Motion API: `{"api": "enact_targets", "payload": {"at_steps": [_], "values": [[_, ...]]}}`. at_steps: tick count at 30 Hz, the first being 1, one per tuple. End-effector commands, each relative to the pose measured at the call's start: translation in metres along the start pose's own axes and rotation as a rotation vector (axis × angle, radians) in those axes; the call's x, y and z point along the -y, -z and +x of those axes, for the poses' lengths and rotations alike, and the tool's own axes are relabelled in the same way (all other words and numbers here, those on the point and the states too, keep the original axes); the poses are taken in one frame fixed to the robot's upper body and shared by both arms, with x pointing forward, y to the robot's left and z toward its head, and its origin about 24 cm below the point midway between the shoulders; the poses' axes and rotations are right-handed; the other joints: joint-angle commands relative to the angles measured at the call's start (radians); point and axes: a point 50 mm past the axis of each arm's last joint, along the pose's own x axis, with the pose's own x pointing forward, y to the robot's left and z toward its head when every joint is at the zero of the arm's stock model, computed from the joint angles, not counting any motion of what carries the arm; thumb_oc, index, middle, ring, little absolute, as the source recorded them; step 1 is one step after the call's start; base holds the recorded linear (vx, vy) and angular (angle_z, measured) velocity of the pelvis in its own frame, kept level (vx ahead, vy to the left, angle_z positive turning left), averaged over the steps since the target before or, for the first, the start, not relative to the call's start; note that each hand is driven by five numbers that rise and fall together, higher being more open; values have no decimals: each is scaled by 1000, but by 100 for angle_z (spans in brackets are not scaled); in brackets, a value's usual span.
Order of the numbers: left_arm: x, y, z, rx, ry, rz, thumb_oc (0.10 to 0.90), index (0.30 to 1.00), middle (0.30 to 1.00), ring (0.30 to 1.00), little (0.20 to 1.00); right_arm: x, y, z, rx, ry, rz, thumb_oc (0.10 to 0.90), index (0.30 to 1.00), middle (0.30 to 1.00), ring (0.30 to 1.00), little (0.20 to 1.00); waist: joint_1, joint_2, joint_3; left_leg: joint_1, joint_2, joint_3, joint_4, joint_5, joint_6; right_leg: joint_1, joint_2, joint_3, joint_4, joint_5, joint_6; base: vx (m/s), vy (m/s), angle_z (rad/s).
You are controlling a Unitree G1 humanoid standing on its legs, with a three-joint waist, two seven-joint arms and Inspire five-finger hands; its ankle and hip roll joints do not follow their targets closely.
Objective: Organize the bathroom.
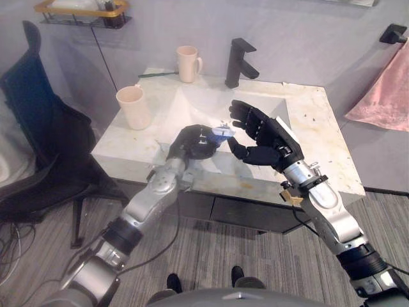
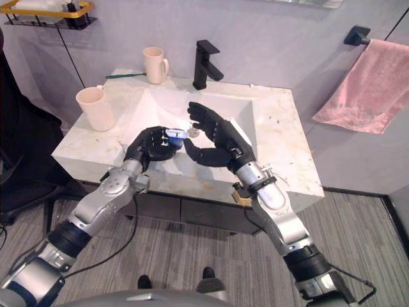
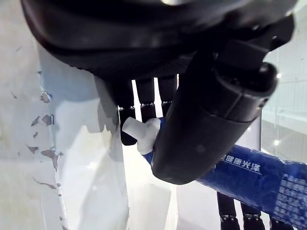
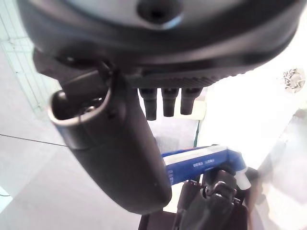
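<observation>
A blue toothpaste tube [image 1: 219, 133] with a white cap [image 3: 141, 134] is held in my left hand [image 1: 188, 146], whose fingers and thumb are curled round it. The hand hovers over the front of the white sink basin [image 1: 211, 102], and the tube's flat end pointed toward my right hand. My right hand [image 1: 262, 131] is just to the right of the tube, open, palm facing it and fingers straight. Its thumb [image 4: 120, 143] reaches under the tube's flat end; I cannot tell if it touches. In the right wrist view the tube [image 4: 201, 160] shows past that thumb.
On the marble counter [image 1: 319, 134] stand a cream cup [image 1: 134, 107] at the left and a cream mug [image 1: 188, 62] at the back beside a black faucet [image 1: 238, 62]. A pink towel [image 1: 383, 89] hangs at right. A wire shelf [image 1: 83, 13] and a dark chair [image 1: 38, 128] are at left.
</observation>
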Motion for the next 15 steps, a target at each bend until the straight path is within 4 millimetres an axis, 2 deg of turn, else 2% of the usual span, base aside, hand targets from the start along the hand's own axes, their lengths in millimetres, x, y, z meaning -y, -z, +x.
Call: {"api": "enact_targets", "payload": {"at_steps": [1, 9, 15], "values": [[13, -53, 16, 274, 29, -33, 400, 300, 300, 300, 300, 0, -55, 31, 305, -44, -67, 800, 900, 900, 900, 900, 25, 37, -72, 72, -60, -15, 14, -149, 68, -61, 86, -30, 90, -77, 16, 0, -3, 4], [12, -52, 15, 267, 16, -28, 400, 300, 300, 300, 300, -3, -72, 28, 400, -78, -66, 800, 900, 900, 900, 900, 20, 39, -73, 72, -59, -13, 13, -149, 69, -64, 88, -23, 94, -80, 17, 0, 0, 0], [7, -50, 15, 265, -1, -26, 400, 300, 300, 300, 300, -2, -72, 18, 403, -126, -54, 800, 900, 900, 900, 900, 4, 41, -72, 74, -56, -1, 13, -151, 71, -72, 89, -11, 103, -83, 20, 0, 0, 0]]}}
